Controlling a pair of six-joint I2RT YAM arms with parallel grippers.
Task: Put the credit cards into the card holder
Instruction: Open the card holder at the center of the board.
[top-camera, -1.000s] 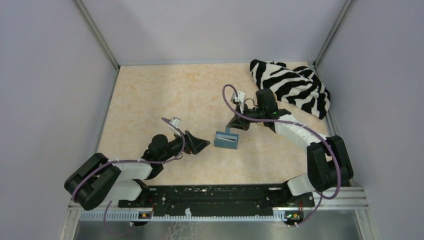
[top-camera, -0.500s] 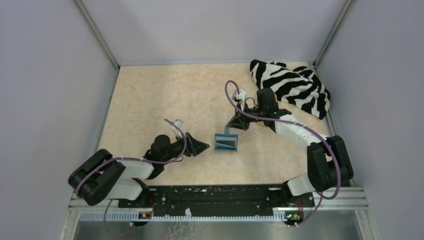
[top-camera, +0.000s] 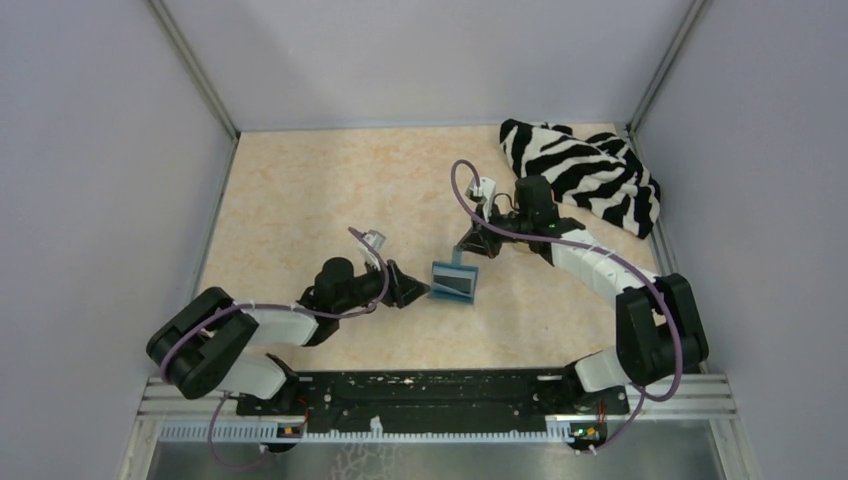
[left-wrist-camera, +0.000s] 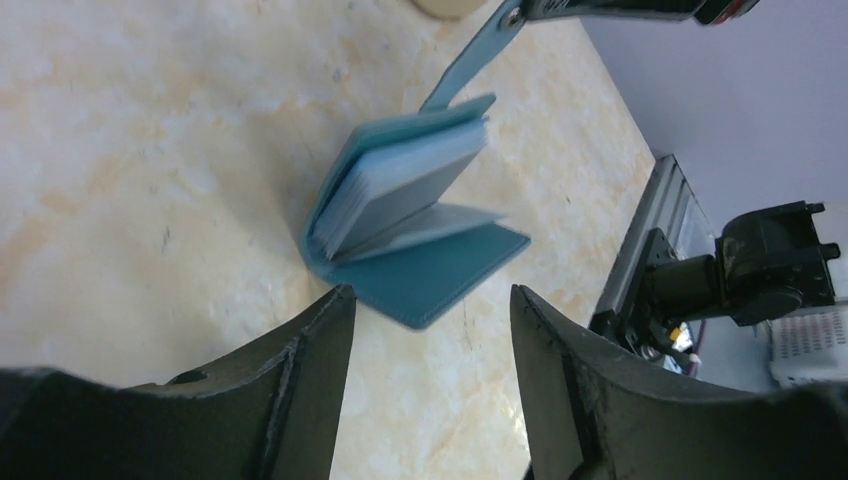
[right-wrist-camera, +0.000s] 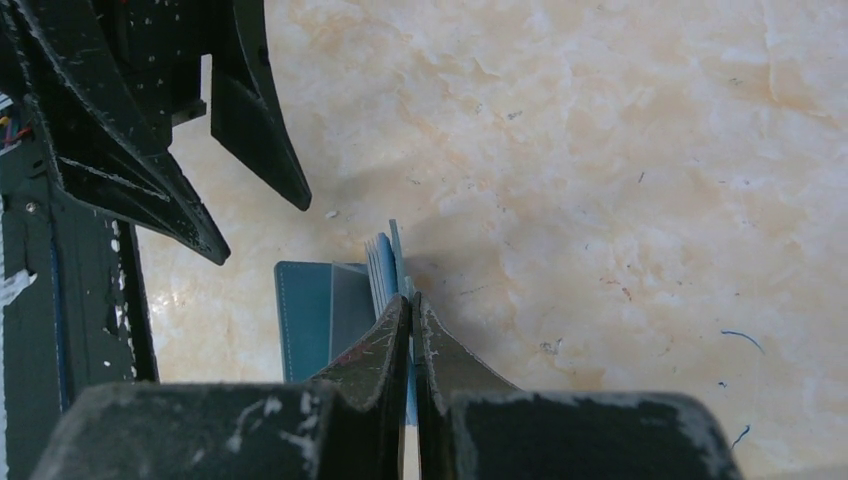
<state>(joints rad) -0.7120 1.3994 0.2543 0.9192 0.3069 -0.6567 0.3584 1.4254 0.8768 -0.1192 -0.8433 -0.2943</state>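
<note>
The left pincer (top-camera: 427, 291) and right pincer (top-camera: 470, 252) flank the card holder (top-camera: 455, 283).

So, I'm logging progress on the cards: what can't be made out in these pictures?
- Cards inside the card holder: left wrist view blurs its leaves; too small from the top.
- Tan object: cut off by the left wrist view's top edge.
- Where the right gripper pinches the holder's strap: its own fingers cover it.
- Loose cards: none visible in any view.

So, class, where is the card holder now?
Top view: the card holder sits open near centre, between the left tool and the right tool, which pinches its strap.
</note>
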